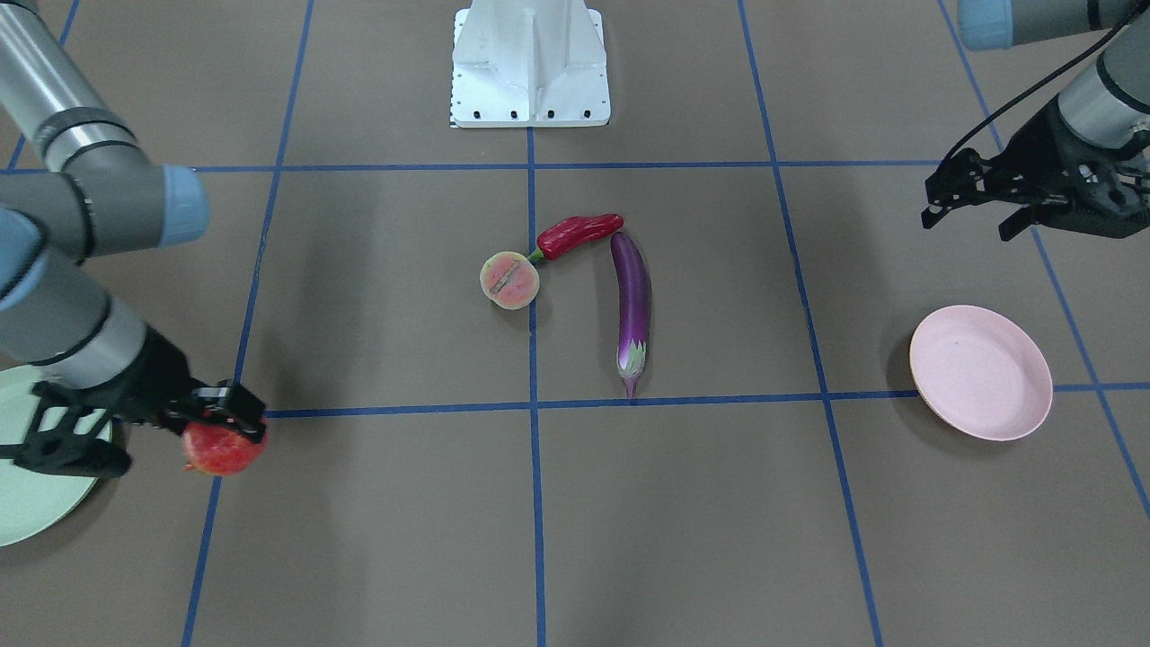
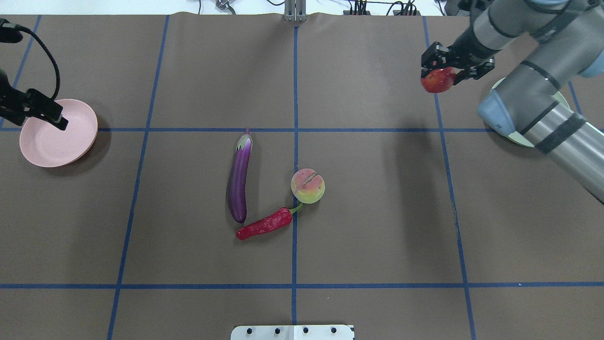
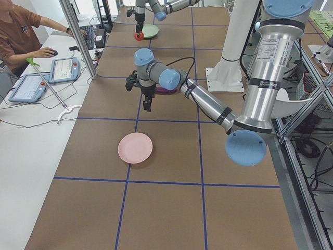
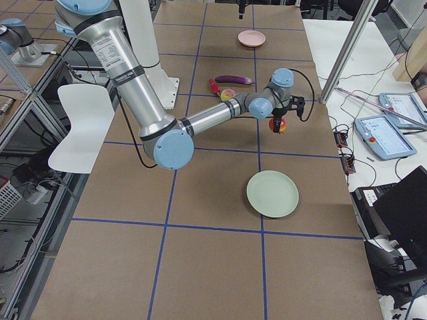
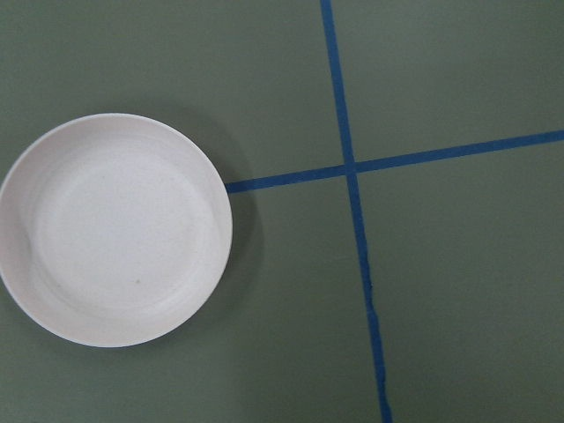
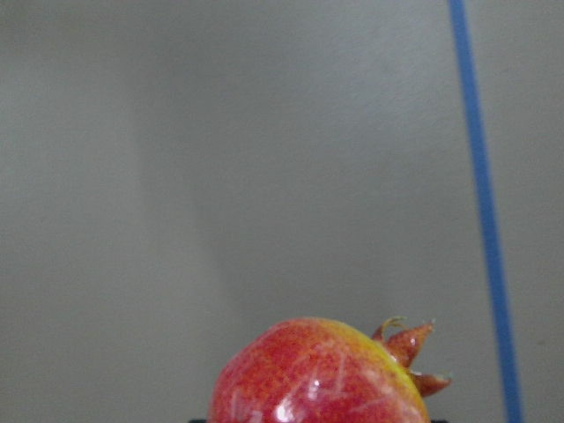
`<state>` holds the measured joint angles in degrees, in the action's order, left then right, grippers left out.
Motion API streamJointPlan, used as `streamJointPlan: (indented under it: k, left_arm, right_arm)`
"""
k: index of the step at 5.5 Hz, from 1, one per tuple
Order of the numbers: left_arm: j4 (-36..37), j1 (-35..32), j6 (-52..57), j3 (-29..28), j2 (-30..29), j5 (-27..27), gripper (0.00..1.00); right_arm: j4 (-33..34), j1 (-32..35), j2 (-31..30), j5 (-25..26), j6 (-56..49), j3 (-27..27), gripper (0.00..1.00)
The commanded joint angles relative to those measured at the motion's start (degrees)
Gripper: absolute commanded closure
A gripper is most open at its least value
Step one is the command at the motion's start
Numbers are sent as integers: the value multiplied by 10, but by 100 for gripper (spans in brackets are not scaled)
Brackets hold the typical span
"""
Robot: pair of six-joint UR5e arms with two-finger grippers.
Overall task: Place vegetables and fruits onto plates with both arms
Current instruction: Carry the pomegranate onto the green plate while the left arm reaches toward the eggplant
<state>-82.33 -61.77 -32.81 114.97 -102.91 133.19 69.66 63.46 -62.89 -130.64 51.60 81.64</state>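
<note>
Right claw (image 2: 446,71): clamped on the pomegranate (image 2: 436,81), held above the surface (image 1: 719,503) near the green plate (image 1: 27,503).
Left claw (image 1: 972,214): spread open, empty, near the pink plate (image 1: 981,372).
Mid-surface: eggplant (image 1: 632,305), chili pepper (image 1: 578,234) and peach (image 1: 509,280) lay close together.

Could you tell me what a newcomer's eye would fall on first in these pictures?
First, the right hand gripping a red-orange pomegranate in the air, short of the pale green plate on the robot's right. Next, the purple eggplant, red chili and peach clustered at the table's centre. The left hand hangs open and empty by the pink plate.
</note>
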Motion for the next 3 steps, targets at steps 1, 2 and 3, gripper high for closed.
streamJointPlan:
  k: [1,2,3]
  left_arm:
    - [-3,102,-136,-30,-98,-33,0]
    - [-3,128,-166,-94,-172,-51,0]
    - [-5,142,-165,-151,-214,-52,0]
  right_arm:
    - [4,69,-83,-24,-145,-9,100]
    - [1,78,-126,-26,-203,-9,100]
    - [0,77,-157,-16,-247,-10,100]
